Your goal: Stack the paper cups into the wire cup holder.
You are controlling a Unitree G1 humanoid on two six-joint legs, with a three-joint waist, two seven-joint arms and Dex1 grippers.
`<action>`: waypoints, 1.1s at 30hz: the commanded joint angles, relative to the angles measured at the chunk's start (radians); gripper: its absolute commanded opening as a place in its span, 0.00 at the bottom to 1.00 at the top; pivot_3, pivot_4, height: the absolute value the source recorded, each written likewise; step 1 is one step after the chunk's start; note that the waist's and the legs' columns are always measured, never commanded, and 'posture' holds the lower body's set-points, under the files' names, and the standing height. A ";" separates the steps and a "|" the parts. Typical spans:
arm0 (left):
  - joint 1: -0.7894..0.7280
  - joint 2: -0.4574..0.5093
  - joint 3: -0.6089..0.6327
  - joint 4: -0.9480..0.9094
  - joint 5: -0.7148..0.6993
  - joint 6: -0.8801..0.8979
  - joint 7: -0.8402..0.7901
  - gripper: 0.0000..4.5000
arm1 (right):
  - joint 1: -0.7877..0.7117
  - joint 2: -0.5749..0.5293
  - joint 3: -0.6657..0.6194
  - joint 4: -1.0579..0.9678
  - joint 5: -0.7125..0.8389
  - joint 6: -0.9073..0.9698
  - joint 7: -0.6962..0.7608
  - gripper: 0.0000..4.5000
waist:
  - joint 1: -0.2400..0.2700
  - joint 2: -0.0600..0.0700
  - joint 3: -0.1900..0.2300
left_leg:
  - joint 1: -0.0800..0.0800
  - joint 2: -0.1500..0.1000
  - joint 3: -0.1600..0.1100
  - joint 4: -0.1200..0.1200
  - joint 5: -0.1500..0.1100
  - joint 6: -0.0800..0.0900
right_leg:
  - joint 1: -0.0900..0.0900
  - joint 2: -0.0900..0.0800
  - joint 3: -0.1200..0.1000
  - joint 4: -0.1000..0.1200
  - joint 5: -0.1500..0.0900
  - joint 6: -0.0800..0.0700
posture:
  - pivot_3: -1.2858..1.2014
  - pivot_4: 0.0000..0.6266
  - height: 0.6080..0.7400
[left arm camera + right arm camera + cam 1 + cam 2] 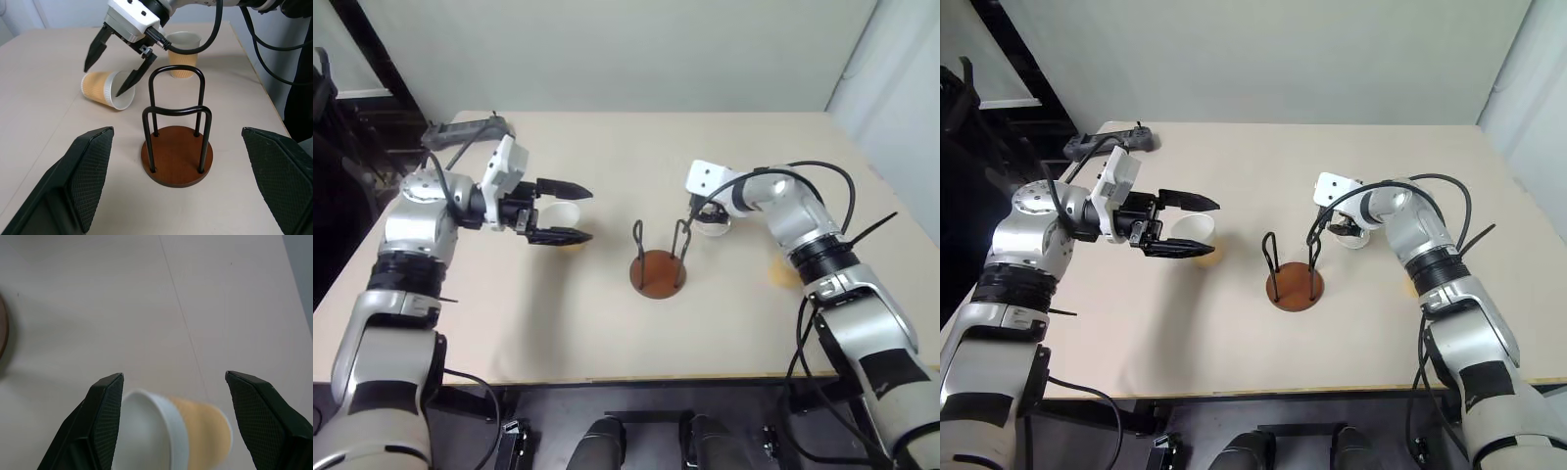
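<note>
**No cup in the holder yet — the right pincer is only reaching for the first**

The right pincer hangs with its fingers spread, well above a paper cup that lies on its side on the surface. In the right wrist view that cup's white mouth and tan body show between the two black fingers, but no pad looks pressed against it, so I read the pincer as released and grasping nothing. The wire cup holder stands just beside this cup, at about 7 o'clock from it in the head view. Its two dark loops are upright on the reddish-brown disc, and nothing sits inside them.

In the left wrist view a second, upright paper cup shows beyond the holder, behind the right arm. Well apart, at about 9 o'clock from the holder, the left pincer is level and wide open, holding nothing. A third cup stands close by it, partly hidden by the fingers, and I cannot tell whether they touch it.

Judging from how things lie, the stacking has not begun — all three cups are still out on the surface. What is left is the whole of it: closing on the tipped cup, righting it, lowering it between the loops, then nesting the other two. The tipped cup may roll if a finger nudges it before the close.
</note>
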State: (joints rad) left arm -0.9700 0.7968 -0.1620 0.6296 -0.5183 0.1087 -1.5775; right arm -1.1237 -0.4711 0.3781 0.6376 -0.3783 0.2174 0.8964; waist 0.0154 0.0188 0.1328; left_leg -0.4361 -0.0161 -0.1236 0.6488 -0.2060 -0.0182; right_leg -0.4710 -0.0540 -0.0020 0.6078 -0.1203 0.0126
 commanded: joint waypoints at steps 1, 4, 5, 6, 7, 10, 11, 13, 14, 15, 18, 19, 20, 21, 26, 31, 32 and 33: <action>-0.030 0.014 0.009 -0.005 -0.013 -0.012 -0.037 1.00 | -0.020 -0.023 -0.002 -0.007 -0.013 -0.028 -0.004 0.75 | 0.000 0.000 0.000 | 0.000 0.000 0.000 0.000 0.000 0.000 | 0.000 0.000 0.000 0.000 0.000 0.000 | 0.52 0.24 1.00; -0.032 0.013 0.007 0.001 -0.013 -0.015 -0.037 1.00 | -0.012 -0.030 0.006 -0.004 -0.028 -0.050 -0.018 0.75 | 0.000 0.000 0.000 | 0.000 0.000 0.000 0.000 0.000 0.000 | 0.000 0.000 0.000 0.000 0.000 0.000 | 0.52 0.24 1.00; -0.033 0.013 0.007 0.001 -0.014 -0.016 -0.037 1.00 | -0.010 -0.030 0.009 -0.002 -0.034 -0.059 -0.026 0.75 | 0.000 0.000 0.000 | 0.000 0.000 0.000 0.000 0.000 0.000 | 0.000 0.000 0.000 0.000 0.000 0.000 | 0.52 0.24 1.00; -0.034 0.013 0.006 0.002 -0.014 -0.016 -0.037 1.00 | -0.009 -0.029 0.013 0.002 -0.043 -0.074 -0.038 0.75 | 0.000 0.000 0.000 | 0.000 0.000 0.000 0.000 0.000 0.000 | 0.000 0.000 0.000 0.000 0.000 0.000 | 0.52 0.24 1.00; -0.034 0.014 0.006 0.003 -0.014 -0.016 -0.037 1.00 | -0.007 -0.029 0.017 0.007 -0.052 -0.088 -0.049 0.75 | 0.000 0.000 0.000 | 0.000 0.000 0.000 0.000 0.000 0.000 | 0.000 0.000 0.000 0.000 0.000 0.000 | 0.52 0.24 1.00; -0.038 0.014 0.007 0.006 -0.015 -0.016 -0.037 1.00 | 0.001 -0.025 0.027 0.011 -0.070 -0.112 -0.068 0.75 | 0.000 0.000 0.000 | 0.000 0.000 0.000 0.000 0.000 0.000 | 0.000 0.000 0.000 0.000 0.000 0.000 | 0.52 0.24 1.00; -0.038 0.015 0.008 0.007 -0.015 -0.016 -0.037 1.00 | 0.004 -0.022 0.031 0.015 -0.076 -0.121 -0.076 0.75 | 0.000 0.000 0.000 | 0.000 0.000 0.000 0.000 0.000 0.000 | 0.000 0.000 0.000 0.000 0.000 0.000 | 0.52 0.24 1.00; -0.040 0.016 0.009 0.008 -0.016 -0.017 -0.037 1.00 | 0.010 -0.017 0.044 0.023 -0.095 -0.148 -0.100 0.75 | 0.000 0.000 0.000 | 0.000 0.000 0.000 0.000 0.000 0.000 | 0.000 0.000 0.000 0.000 0.000 0.000 | 0.52 0.24 1.00; -0.041 0.016 0.010 0.008 -0.016 -0.017 -0.037 1.00 | 0.013 -0.015 0.050 0.027 -0.106 -0.162 -0.114 0.75 | 0.000 0.000 0.000 | 0.000 0.000 0.000 0.000 0.000 0.000 | 0.000 0.000 0.000 0.000 0.000 0.000 | 0.52 0.24 1.00; -0.042 0.016 0.011 0.008 -0.017 -0.017 -0.037 1.00 | 0.016 -0.012 0.051 0.030 -0.111 -0.166 -0.123 0.72 | 0.000 0.000 0.000 | 0.000 0.000 0.000 0.000 0.000 0.000 | 0.000 0.000 0.000 0.000 0.000 0.000 | 0.52 0.24 1.00; -0.046 0.016 0.017 0.007 -0.015 -0.014 -0.037 1.00 | 0.034 0.001 0.054 0.024 -0.124 -0.172 -0.143 0.56 | 0.001 0.000 0.000 | 0.000 0.000 0.000 0.000 0.000 0.000 | 0.000 0.000 0.000 0.000 0.001 0.000 | 0.52 0.24 1.00; -0.047 0.016 0.018 0.006 -0.015 -0.014 -0.037 1.00 | 0.041 0.005 0.054 0.019 -0.127 -0.171 -0.146 0.48 | 0.001 0.000 0.000 | 0.000 0.000 0.000 0.000 0.000 0.000 | 0.000 0.000 0.000 0.000 0.001 0.000 | 0.52 0.24 1.00; -0.048 0.015 0.019 0.005 -0.014 -0.014 -0.037 1.00 | 0.047 0.007 0.054 0.015 -0.130 -0.171 -0.148 0.40 | 0.001 0.000 0.000 | 0.000 0.000 0.000 0.000 0.000 0.000 | 0.000 0.000 0.000 0.000 0.001 0.000 | 0.52 0.24 1.00; -0.048 0.014 0.020 0.003 -0.013 -0.013 -0.037 1.00 | 0.050 0.010 0.056 0.013 -0.134 -0.173 -0.152 0.31 | 0.000 0.000 0.000 | 0.000 0.000 0.000 0.000 0.000 0.000 | 0.000 0.000 0.000 0.000 0.001 0.000 | 0.52 0.24 1.00; -0.049 0.011 0.021 -0.006 -0.012 -0.008 -0.037 1.00 | 0.052 0.011 0.057 0.015 -0.146 -0.184 -0.166 0.01 | 0.000 0.000 0.000 | 0.001 0.000 0.000 0.000 0.000 0.000 | 0.001 0.000 0.000 0.000 0.001 0.001 | 0.52 0.24 1.00; -0.048 0.009 0.019 -0.006 -0.013 -0.009 -0.037 1.00 | 0.046 0.006 0.053 0.027 -0.151 -0.192 -0.173 0.01 | 0.000 0.000 0.000 | 0.001 0.000 0.000 0.000 0.000 0.000 | 0.001 0.000 0.000 0.000 0.001 0.000 | 0.52 0.24 1.00; -0.049 0.009 0.019 -0.005 -0.013 -0.010 -0.037 1.00 | 0.044 0.006 0.051 0.028 -0.152 -0.192 -0.173 0.01 | 0.000 0.000 0.000 | 0.001 0.000 0.000 0.000 0.000 0.000 | 0.001 0.000 0.000 0.000 0.001 0.000 | 0.52 0.24 1.00; -0.049 0.009 0.018 -0.002 -0.013 -0.012 -0.037 1.00 | 0.042 0.006 0.049 0.030 -0.152 -0.192 -0.174 0.01 | 0.000 0.000 0.000 | 0.001 0.000 0.000 0.000 0.000 0.000 | 0.001 0.000 0.000 0.000 0.001 0.000 | 0.52 0.24 1.00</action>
State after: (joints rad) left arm -0.9916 0.7979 -0.1632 0.6408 -0.5196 0.1086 -1.5777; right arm -1.0645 -0.4578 0.4314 0.6697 -0.5268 0.0286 0.7332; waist 0.0156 0.0185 0.1327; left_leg -0.4354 -0.0160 -0.1235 0.6490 -0.2060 -0.0180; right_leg -0.4703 -0.0541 -0.0020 0.6078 -0.1191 0.0128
